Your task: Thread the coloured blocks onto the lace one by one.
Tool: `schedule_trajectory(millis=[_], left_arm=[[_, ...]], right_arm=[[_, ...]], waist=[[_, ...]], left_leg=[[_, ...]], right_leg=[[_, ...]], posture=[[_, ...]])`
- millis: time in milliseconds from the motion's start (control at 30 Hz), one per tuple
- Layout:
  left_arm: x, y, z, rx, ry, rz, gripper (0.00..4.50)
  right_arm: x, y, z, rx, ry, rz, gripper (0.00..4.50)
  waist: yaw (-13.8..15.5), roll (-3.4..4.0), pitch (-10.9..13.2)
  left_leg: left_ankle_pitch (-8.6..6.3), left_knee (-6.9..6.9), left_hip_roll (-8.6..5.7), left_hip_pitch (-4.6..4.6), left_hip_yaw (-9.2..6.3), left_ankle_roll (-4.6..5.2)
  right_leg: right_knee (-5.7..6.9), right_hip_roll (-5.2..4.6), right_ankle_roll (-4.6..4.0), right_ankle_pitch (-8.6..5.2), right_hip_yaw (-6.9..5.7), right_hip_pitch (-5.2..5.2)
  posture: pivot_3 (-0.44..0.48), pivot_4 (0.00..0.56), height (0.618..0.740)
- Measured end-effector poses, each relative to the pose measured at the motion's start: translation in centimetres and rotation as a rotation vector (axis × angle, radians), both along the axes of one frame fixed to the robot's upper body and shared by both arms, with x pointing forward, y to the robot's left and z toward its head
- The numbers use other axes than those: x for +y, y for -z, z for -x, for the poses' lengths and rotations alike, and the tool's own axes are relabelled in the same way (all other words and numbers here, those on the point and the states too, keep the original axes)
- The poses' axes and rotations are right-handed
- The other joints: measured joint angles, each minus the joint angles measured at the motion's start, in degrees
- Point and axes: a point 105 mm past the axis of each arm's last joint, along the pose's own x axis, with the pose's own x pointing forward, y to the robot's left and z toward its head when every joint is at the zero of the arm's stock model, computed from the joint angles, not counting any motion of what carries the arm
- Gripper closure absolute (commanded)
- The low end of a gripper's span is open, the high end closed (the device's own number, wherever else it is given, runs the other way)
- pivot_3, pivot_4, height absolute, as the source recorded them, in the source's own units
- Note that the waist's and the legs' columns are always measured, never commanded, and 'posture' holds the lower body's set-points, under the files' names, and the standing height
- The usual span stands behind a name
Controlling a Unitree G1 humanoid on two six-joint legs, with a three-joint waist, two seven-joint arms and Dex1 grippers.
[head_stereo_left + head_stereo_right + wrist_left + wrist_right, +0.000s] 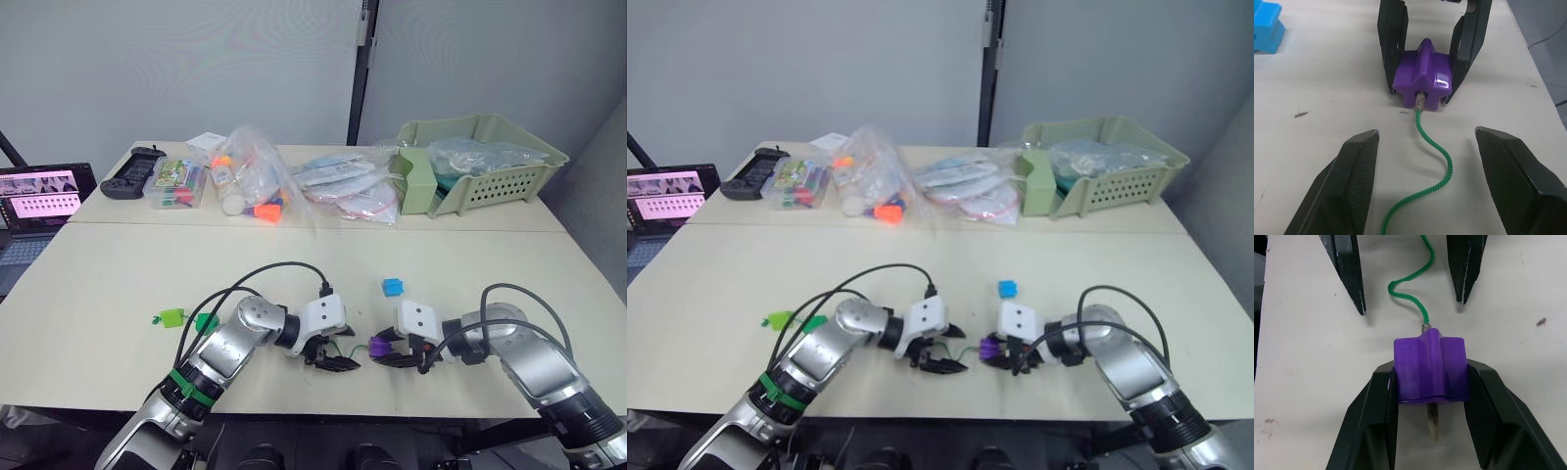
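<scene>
Now the right gripper (1431, 382) squeezes a purple block (1430, 366) between its two black fingers, low over the table (108, 284) near the front edge. The lace (1434, 161) is already poked through the block's hole. Its pale stiff tip (1433, 421) sticks out on the far side, between the right gripper's fingers, and the green cord trails out of the near side in a wiggly line on the table.

The left gripper (1432, 181) sits just across from the block with its fingers spread wide. It holds nothing. The cord runs between those open fingers, but they do not touch it.

So here is what could go wrong. Nobody is holding the lace right now. If the right gripper lifts or tips the block, the tip could slide back out of the hole, and the threading would be undone. The tip only pokes out a little way, so I think a small tug would be enough.

The left gripper has to grab the tip or the cord next. The tip is tucked between the right gripper's fingers, so the two grippers could bump each other. If the left one pinches the cord too far back, the soft cord may just bend and push nowhere.

A blue block (393, 287) waits near the grippers. Two green blocks (189, 319) lie close together to the left. A careless arm swing could knock them away.
</scene>
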Motion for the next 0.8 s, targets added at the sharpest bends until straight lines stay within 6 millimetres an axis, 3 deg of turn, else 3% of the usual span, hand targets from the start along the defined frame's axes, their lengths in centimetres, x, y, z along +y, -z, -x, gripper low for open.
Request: schedule_trajectory(millis=[67,333,400,800], left_arm=[[0.0,0.01,-0.01,0.0,0.0,-0.001,1.45],[-0.37,0.5,-0.52,-0.011,-0.017,-0.03,4.1],[-0.52,0.54,-0.5,-0.012,-0.016,-0.028,4.47],[-0.97,0.59,-0.32,-0.037,0.008,-0.035,4.5]], right_arm=[[-0.13,0.01,0.07,0.003,0.004,0.001,3.13],[-0.14,0.04,0.13,0.009,0.015,-0.002,3.13],[-0.13,0.03,0.14,0.012,0.017,-0.003,3.13],[-0.06,-0.03,0.2,0.015,0.017,-0.007,3.13]], waist=[[0.0,0.0,0.0],[0.01,0.0,0.0],[0.0,0.0,0.0],[0.02,0.0,0.0]], left_leg=[[0.0,0.0,0.0,0.0,0.0,0.0],[0.0,0.0,0.0,0.02,0.0,0.0],[0.0,0.0,0.0,0.02,0.0,0.0],[0.0,0.0,0.0,0.02,0.0,0.0]], right_leg=[[0.0,0.0,0.0,0.0,0.0,0.0],[-0.01,0.01,0.0,0.0,-0.01,0.03],[-0.01,0.01,0.0,0.0,-0.01,0.03],[-0.01,0.01,0.0,0.0,-0.01,0.04]], posture=[[0.0,0.15,0.74],[0.0,0.15,0.74],[0.0,0.15,0.74],[0.0,0.15,0.74]])
